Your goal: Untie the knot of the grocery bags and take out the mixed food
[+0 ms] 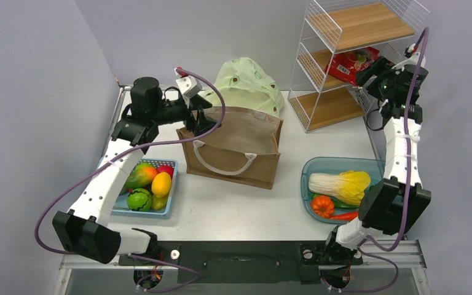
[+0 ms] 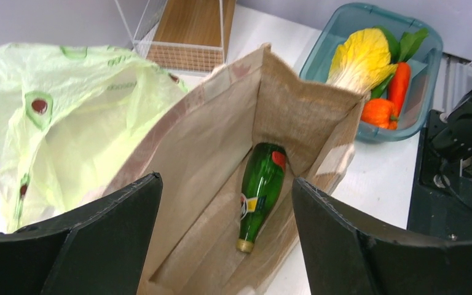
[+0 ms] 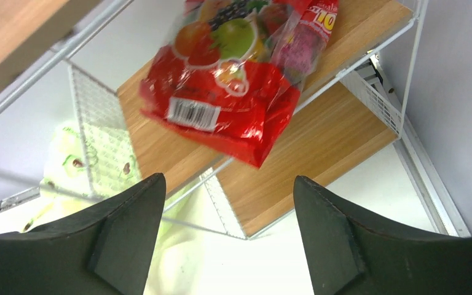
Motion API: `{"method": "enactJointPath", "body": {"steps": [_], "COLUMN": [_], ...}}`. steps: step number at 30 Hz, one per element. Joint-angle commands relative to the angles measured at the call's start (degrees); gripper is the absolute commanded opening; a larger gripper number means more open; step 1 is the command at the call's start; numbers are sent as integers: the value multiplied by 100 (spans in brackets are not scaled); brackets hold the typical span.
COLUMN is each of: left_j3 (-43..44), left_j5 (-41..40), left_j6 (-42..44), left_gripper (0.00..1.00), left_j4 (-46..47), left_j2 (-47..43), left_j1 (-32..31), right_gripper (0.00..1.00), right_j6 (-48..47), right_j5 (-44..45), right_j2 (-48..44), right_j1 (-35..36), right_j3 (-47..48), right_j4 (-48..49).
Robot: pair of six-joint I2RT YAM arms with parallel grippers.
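Unloading stage: judged late; one bottle shows inside the paper bag, while other food already lies outside it.
Left gripper: jaws spread wide, gripping nothing, poised above the bag mouth.
Bottle position: below and ahead of the left jaws, roughly centred between them, flat on the bag floor, cap end nearest the jaws.
Reason for pose: the spread jaws line up over the opening, probably so that a descent, once the jaws are turned down, straddles the bottle without catching the paper walls.
Plastic bag: left of the left jaws, slumped against the paper bag's outer wall; knot not discernible in any view.
Right gripper: jaws spread, empty.
Packet: ahead of the right jaws, clear of both fingers, lying on a shelf with one corner overhanging the edge.
Reason for placement: the shelf appears to serve as the drop point for packaged food.
Fruit: well behind the left jaws, collected in a basket.
Risk: the paper walls are soft; a finger may fold one over the bottle.
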Motion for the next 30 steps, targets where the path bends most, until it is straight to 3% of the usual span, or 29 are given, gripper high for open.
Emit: {"method": "enactJointPath", "body": {"steps": [1,4,8,15,18,21,26,30], "left_j3": [-321,-555,-994,-1565,-1894,-2375,-2653,-3191], "left_j5": [26,-29,-272,-644,-1083,-1358,-1648,-1939], "left_j6": [495,1453,2657,4602,5305,5420,5362,5848], "left_gripper": [74,67,59,43,22,1,0,0], "left_j4": [-280,-965,-1645,-2928,-3070,-2727,-2397,-2335], "left_j2": [-404,-545,-746,-1001,-1230,-1654,-1947,-2317], "left_j1": [244,267,202,-459,-1075,-1716,-2177,-2814], "right_gripper": [73,73,69,65,60,52,44,40], "right_j6": [-66,-248,-808,-2291,-2904,-3188,-3657,-4299], "right_j5": [-192,-417,-750,-886,-800,-574,-87,533], "right_j2": [-920,-1481,-2084,-2144,-1985,-1675,-1164,-791], "right_j1": [2,165,922,3212,4151,4864,5969,6578], "right_j3": [-588,-906,-1183,-915,-876,-732,-471,-689], "right_j4": [-64,-217,-425,-1203,-1487,-1662,-2128,-2538]}}
